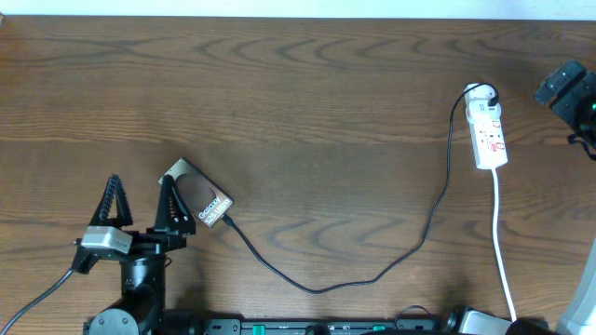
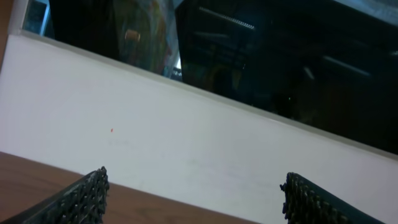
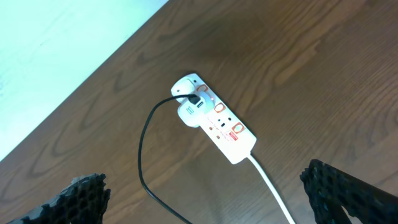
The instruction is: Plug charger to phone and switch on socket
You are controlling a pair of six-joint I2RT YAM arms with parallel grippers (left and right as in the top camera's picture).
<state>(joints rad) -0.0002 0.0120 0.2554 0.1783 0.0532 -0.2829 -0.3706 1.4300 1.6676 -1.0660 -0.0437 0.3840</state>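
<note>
The phone, a brownish-grey slab with "Galaxy" lettering, lies at the front left of the table. The charger cable runs from the phone's lower right corner, where its plug tip meets the phone, across the table to the socket. The socket is a white power strip with red switch marks, also in the right wrist view. My left gripper is open, its right finger beside the phone's left edge. My right gripper is open, raised above the table just to the right of the socket.
The socket's white cord runs to the front edge of the table. A white wall and dark window fill the left wrist view. The right arm is at the far right edge.
</note>
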